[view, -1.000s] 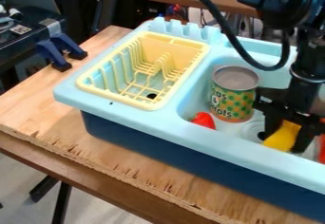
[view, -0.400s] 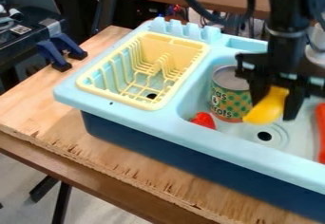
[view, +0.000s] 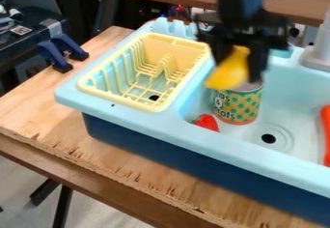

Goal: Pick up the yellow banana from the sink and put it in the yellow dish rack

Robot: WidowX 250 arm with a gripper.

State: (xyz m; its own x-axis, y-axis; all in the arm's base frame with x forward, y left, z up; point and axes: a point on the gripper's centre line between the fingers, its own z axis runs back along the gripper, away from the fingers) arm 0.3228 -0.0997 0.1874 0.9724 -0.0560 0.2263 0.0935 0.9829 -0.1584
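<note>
– where's the yellow toy (view: 226, 76) at?
– pinched in the hand (view: 240, 67), looks like over the can (view: 238, 107), dish rack (view: 145, 72) at nine o'clock. imo snug grip, slow wrist, extra clearance above that rim

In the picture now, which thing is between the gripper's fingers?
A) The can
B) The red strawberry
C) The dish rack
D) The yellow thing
D: the yellow thing sits between the fingers of the gripper, above the can.
</note>
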